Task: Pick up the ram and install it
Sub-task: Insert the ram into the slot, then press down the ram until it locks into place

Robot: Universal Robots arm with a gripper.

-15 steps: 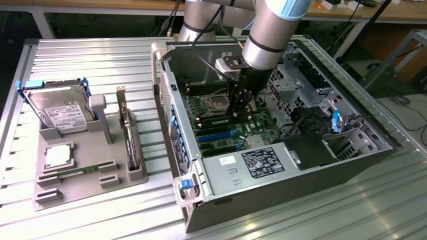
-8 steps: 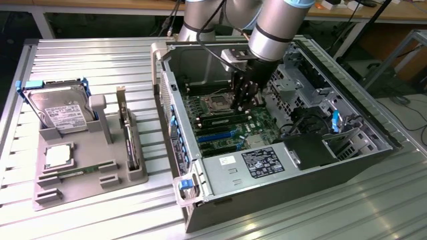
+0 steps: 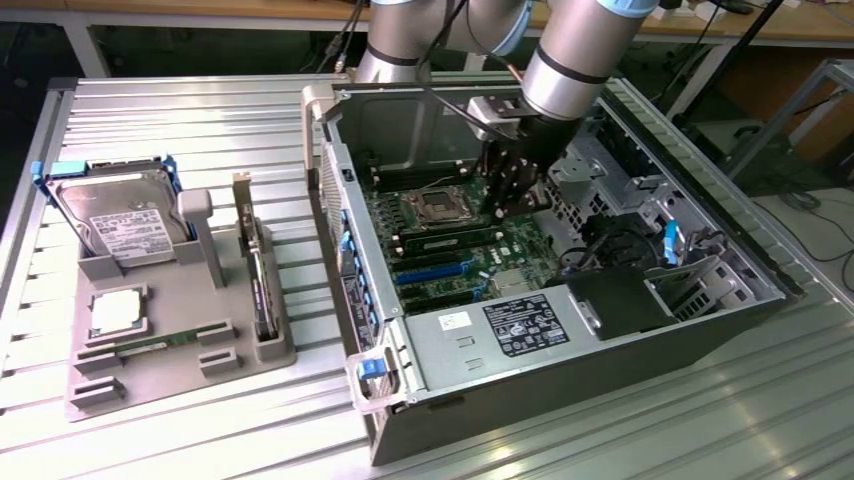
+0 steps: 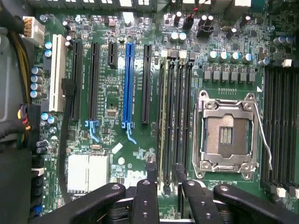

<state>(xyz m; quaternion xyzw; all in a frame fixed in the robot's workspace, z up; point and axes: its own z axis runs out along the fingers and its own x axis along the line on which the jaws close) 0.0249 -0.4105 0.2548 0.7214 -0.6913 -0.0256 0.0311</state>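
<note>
The ram [image 4: 162, 121] is a thin green stick standing on edge in the memory slot farthest from the CPU socket [image 4: 226, 135], in the bank of slots beside it. In the exterior view the ram [image 3: 447, 241] lies across the motherboard just below the socket [image 3: 437, 205]. My gripper [image 4: 166, 168] hangs over one end of the stick. Its black fingers [image 4: 151, 170] stand apart on either side of the stick, with a gap to it. The gripper [image 3: 514, 205] reaches down inside the open PC case, close above the board. It is open and holds nothing.
The PC case [image 3: 601, 330] lies on its side, with walls and drive cages around the arm. A grey tray [image 3: 174, 380] at the exterior view's left holds a hard drive [image 3: 127, 225], an upright expansion card [image 3: 254, 270] and a CPU chip [image 3: 118, 310]. A cable runs alongside the expansion slots.
</note>
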